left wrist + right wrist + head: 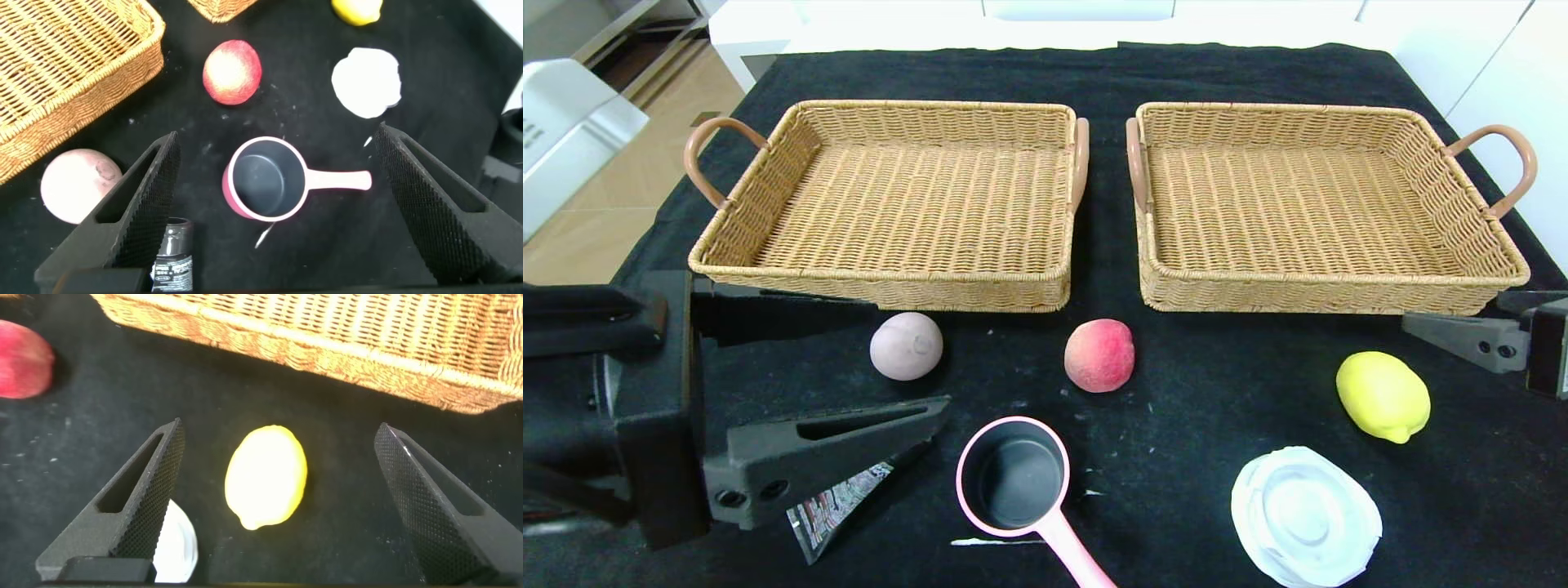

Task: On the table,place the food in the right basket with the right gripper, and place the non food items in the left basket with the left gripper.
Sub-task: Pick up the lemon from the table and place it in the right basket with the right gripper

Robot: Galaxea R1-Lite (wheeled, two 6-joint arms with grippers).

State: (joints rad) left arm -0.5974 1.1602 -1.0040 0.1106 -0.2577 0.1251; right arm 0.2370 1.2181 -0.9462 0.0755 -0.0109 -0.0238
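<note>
Left hand [849, 384] open, empty, over the bench [1217, 392] at its front-left. Black tube [837, 506] under it at the front edge. Mauve-grey ball [906, 345] before the left basket [907, 204]. Pink pan [1017, 478] at front centre; peach [1099, 355] behind it. White dish [1305, 516] front-right, lemon [1382, 395] behind it, before the right basket [1323, 204]. Right hand [274, 502] open, empty, above the lemon.

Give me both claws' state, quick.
Left claw: open, holding nothing, above the black tube.
Right claw: open, holding nothing, above the lemon.
</note>
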